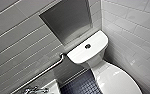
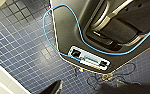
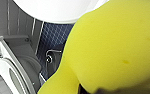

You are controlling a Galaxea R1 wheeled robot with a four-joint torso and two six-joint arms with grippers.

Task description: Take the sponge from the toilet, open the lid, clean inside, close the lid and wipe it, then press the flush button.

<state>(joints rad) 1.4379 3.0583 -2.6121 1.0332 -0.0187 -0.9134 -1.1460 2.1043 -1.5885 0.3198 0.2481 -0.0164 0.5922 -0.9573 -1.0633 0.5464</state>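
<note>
The white toilet [image 1: 101,67] stands in the corner in the head view. Its oval lid [image 1: 118,80] lies shut over the bowl. The small round dark flush button [image 1: 87,46] sits in the middle of the flat cistern top [image 1: 96,42]. The bright yellow sponge [image 3: 113,47] looms large in the right wrist view, pressed close to the camera with my right gripper [image 3: 91,90] shut on it. Beyond the sponge curves a white glossy part of the toilet [image 3: 56,10]. My left gripper [image 2: 87,88] hangs open over the blue floor tiles with nothing in it.
A grey recessed wall niche [image 1: 66,20] sits above the cistern. A metal grab bar [image 1: 41,72] runs along the tiled left wall, with a tap [image 1: 36,89] and white basin edge [image 1: 53,86] below. Dark blue mosaic floor [image 1: 83,85] lies between basin and toilet. My base and a blue cable [image 2: 48,37] show below.
</note>
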